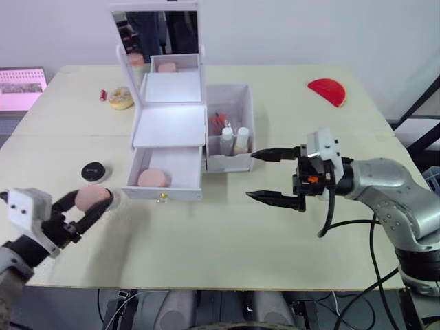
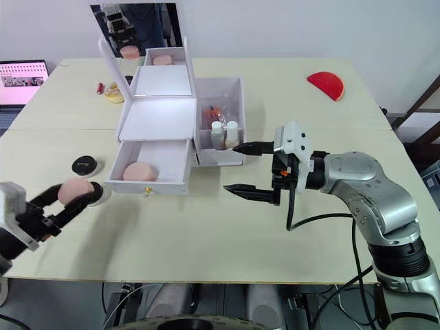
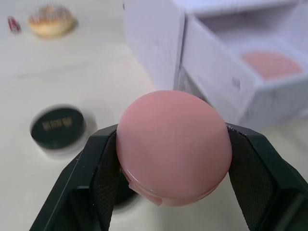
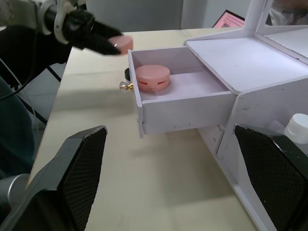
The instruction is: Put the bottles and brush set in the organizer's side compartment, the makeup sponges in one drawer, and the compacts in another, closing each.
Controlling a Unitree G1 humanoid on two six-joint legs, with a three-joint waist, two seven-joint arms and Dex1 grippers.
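Item: sponge [image 3: 173, 147], peach-pink, flat round pad. Location: clamped between the two fingers of the left hand [image 1: 79, 206], above the desk [image 1: 227, 254] at its left front.

Destination: open lower drawer [image 1: 165, 175] of the organizer [image 1: 172, 124], already holding one sponge [image 1: 152, 179]. The drawer lies forward and to the right of the left hand, near; its open top faces up, its front stands toward the robot.

Nearer arm: left. The right hand [image 1: 275, 177], fingers apart and empty, hangs on the right side of the organizer, just in front of the side compartment [image 1: 230, 130], where the bottles [image 1: 234, 141] stand.

Also: compact [image 1: 95, 170] on the desk, just beyond the left hand.

Judgement: a short carry rightward over the drawer front, then release.
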